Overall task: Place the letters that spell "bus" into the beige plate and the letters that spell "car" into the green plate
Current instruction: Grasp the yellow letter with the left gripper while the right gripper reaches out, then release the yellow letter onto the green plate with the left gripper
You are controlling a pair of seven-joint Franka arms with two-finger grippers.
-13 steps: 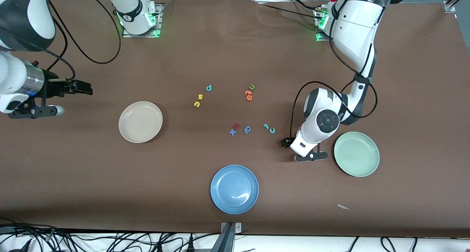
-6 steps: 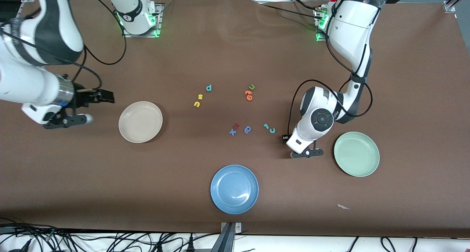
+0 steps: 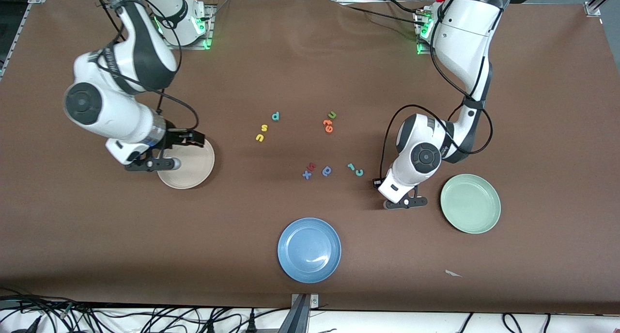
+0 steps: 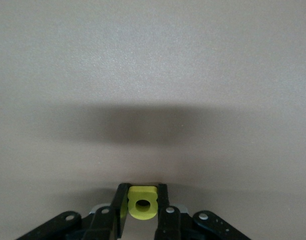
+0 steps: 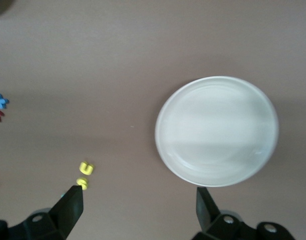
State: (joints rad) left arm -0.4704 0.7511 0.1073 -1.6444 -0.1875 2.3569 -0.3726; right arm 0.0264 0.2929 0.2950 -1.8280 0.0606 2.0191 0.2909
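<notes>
Over the last second our left gripper (image 4: 142, 200) has shut on the yellow "a" (image 4: 142, 206), low at the table at the green plate's (image 3: 470, 203) nine o'clock. So the first "car" letter looks ready to lift. Our right gripper (image 5: 137, 200) has swung in, wide open and empty, over the beige plate's (image 3: 193, 170) ten o'clock rim. Green, beige and blue plate (image 3: 309, 249) all sit empty. The yellow "u" (image 3: 260, 137) lies at the beige plate's two o'clock.

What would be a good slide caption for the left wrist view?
Left gripper clamps a small yellow foam letter "a" between its black fingers just above the bare brown table.
</notes>
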